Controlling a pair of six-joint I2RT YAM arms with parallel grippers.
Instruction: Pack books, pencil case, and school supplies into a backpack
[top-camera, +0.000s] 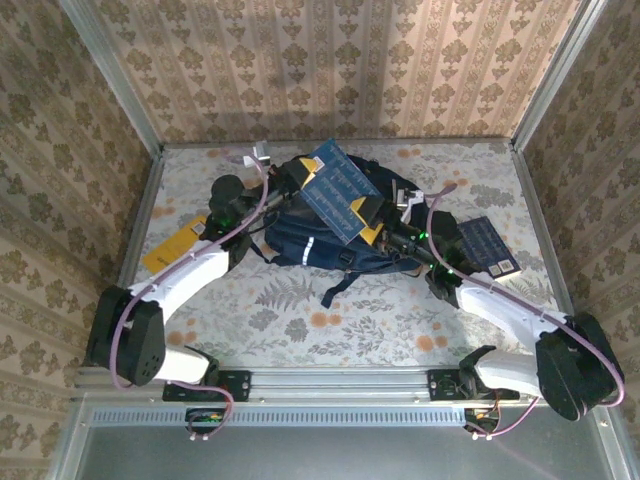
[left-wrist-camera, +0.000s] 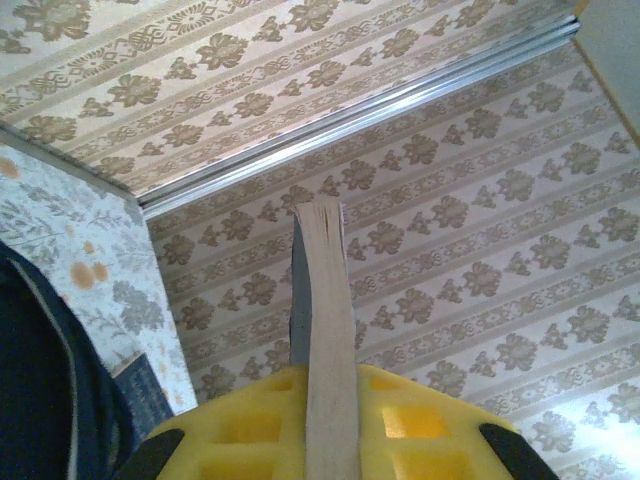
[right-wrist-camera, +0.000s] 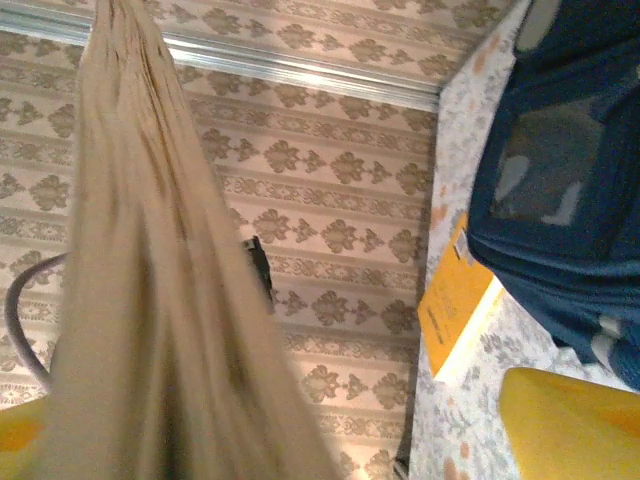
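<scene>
The left pincer (left-wrist-camera: 330, 405) clamped narrow on the edge of the blue book (top-camera: 335, 188). The right pincer (top-camera: 372, 222) stood wide astride it, contact unclear. The book hid part of the backpack (top-camera: 320, 248).

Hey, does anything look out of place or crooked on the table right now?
The blue book hangs skewed over the backpack, pinched by the left end effector, not inside it.

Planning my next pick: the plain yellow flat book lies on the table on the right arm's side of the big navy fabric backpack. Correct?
No. The plain yellow flat book lies on the table on the left arm's side of the big navy fabric backpack, as the top external view shows.
</scene>
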